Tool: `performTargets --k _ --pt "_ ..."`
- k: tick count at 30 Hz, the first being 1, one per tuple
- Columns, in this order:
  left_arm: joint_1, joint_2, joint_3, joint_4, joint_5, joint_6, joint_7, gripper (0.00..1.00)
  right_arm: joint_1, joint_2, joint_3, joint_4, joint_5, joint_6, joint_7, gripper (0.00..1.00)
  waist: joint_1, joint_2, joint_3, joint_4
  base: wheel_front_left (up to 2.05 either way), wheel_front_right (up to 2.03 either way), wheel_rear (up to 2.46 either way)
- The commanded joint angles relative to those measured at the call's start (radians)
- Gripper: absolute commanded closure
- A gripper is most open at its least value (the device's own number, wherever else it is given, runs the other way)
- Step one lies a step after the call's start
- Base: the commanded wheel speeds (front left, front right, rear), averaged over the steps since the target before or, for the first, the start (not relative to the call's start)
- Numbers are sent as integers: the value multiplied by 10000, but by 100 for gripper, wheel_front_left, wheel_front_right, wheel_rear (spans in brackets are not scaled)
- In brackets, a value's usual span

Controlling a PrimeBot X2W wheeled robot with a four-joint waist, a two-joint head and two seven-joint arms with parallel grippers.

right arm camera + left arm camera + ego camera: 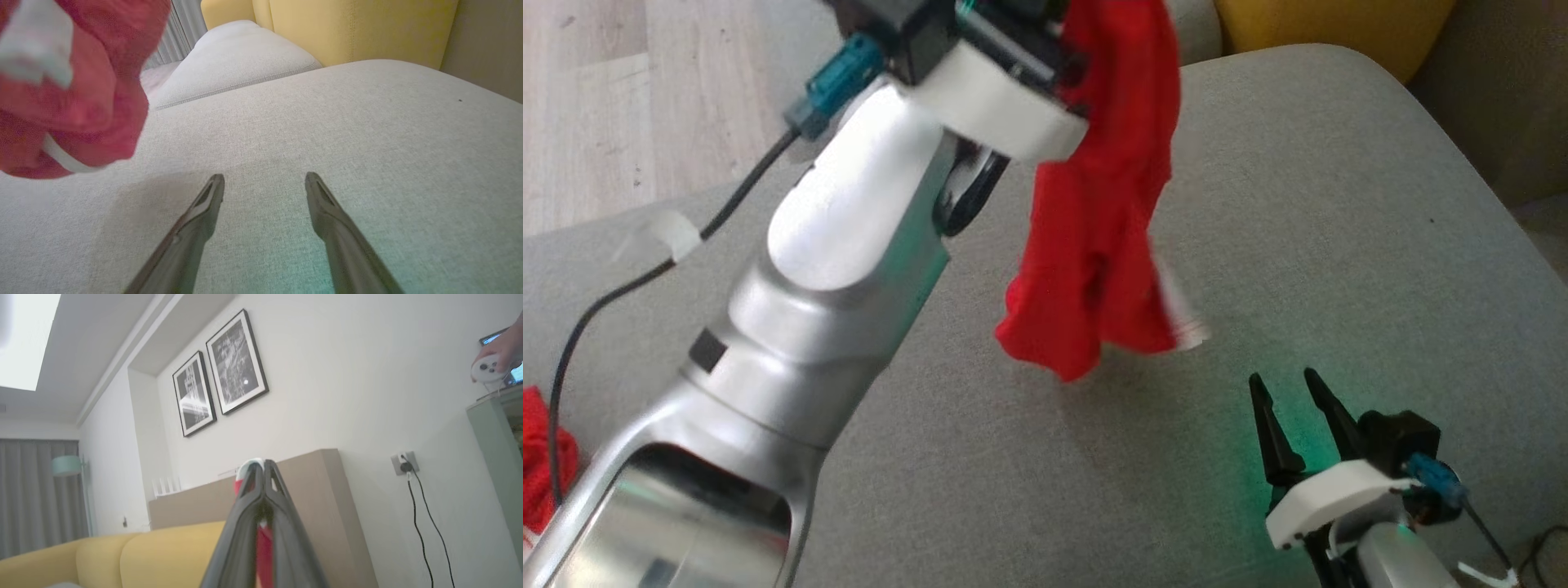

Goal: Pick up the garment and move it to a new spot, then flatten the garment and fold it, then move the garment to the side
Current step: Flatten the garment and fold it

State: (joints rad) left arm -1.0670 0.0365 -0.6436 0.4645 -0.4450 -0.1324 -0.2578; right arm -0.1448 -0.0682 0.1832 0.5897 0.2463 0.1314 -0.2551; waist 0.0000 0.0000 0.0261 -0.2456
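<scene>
You see the red garment hanging in the air, bunched into a long crumpled bundle, with some white trim at its lower end. Its top is pinched in the left gripper. Its bottom hangs over the grey sofa cushion.

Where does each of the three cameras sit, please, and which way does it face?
Head view: on the head, looking down at the grey cushion; shows the left forearm and open right tool.
Left wrist view: on that wrist, tilted up at a wall with framed pictures; shows the left tool shut on the red garment.
Right wrist view: on that wrist, looking low across the cushion toward the yellow backrest; shows its open fingers.
Shared: head and right wrist views both show the hanging garment.
</scene>
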Motion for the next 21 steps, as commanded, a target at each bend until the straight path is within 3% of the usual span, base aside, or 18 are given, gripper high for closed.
performTargets --k 1,6,8,21 --pt "-382 202 280 -352 -32 19 -40 100 -50 96 171 -240 29 -7 -67 0 0 0 -1 43 0 0 0" --pt "-172 187 -150 -914 -95 19 -40 100 13 121 -51 -256 44 -7 -67 0 0 0 -10 421 0 0 0" --pt "311 425 -518 -830 -200 19 -40 100 33 131 -117 -296 51 -7 -67 0 0 0 -13 668 0 0 0" --pt "4649 3230 -1877 369 -1342 18 -40 100 163 162 -426 -510 -87 -7 -67 0 0 0 -160 1991 0 0 0"
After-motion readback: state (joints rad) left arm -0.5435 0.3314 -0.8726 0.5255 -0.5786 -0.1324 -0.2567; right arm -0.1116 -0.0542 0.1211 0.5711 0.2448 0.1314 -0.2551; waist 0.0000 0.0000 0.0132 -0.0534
